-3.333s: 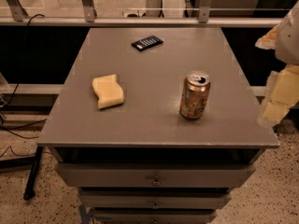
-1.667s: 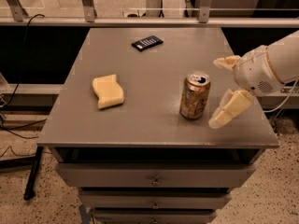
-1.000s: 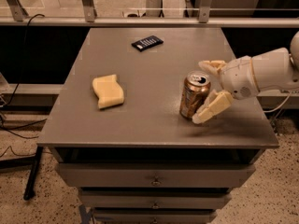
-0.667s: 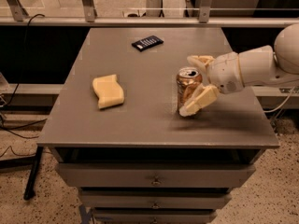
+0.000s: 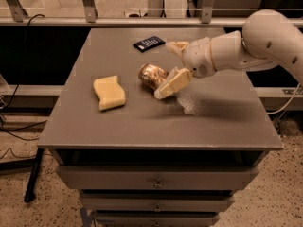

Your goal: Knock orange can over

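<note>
The orange can (image 5: 152, 74) lies tipped on its side on the grey table (image 5: 142, 122), its end toward the left, near the table's middle. My gripper (image 5: 172, 65) is open, right beside the can on its right. One cream finger (image 5: 173, 82) touches the can's near right side; the other finger (image 5: 177, 47) points left above and behind it. The white arm reaches in from the right.
A pale yellow sponge (image 5: 109, 91) lies left of the can. A dark flat device (image 5: 149, 43) lies at the table's back. A wet or shiny patch (image 5: 191, 101) marks the table right of the can. Drawers sit below the front edge.
The gripper swept in from the right and pushed left against the upright can. The can has tipped over and shifted to the left.
</note>
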`<action>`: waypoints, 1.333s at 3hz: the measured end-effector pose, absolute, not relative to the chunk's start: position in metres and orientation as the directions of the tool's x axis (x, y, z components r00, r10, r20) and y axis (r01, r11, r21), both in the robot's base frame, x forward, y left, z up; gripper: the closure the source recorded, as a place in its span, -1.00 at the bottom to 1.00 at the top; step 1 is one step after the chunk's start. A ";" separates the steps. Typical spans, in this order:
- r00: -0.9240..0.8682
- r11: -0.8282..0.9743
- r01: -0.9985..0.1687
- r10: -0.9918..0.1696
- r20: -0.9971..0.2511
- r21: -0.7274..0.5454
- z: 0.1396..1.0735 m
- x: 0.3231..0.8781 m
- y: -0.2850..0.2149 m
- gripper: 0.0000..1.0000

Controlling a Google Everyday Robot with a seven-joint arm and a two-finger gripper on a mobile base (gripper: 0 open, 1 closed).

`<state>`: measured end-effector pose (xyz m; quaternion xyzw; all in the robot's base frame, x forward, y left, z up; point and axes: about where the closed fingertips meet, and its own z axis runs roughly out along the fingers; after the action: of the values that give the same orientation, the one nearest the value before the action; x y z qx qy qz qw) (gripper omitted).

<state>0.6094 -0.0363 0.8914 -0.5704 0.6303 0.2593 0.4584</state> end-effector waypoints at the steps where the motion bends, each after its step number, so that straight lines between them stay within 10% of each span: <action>1: 0.063 0.223 -0.955 -0.491 -0.869 -0.196 0.896 0.621 -0.033 -1.00; 4: 0.061 0.243 -0.932 -0.625 -0.778 -0.269 0.929 0.619 -0.122 -1.00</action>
<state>0.6191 -0.1215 0.9292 -0.5886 0.6614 0.1788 0.4292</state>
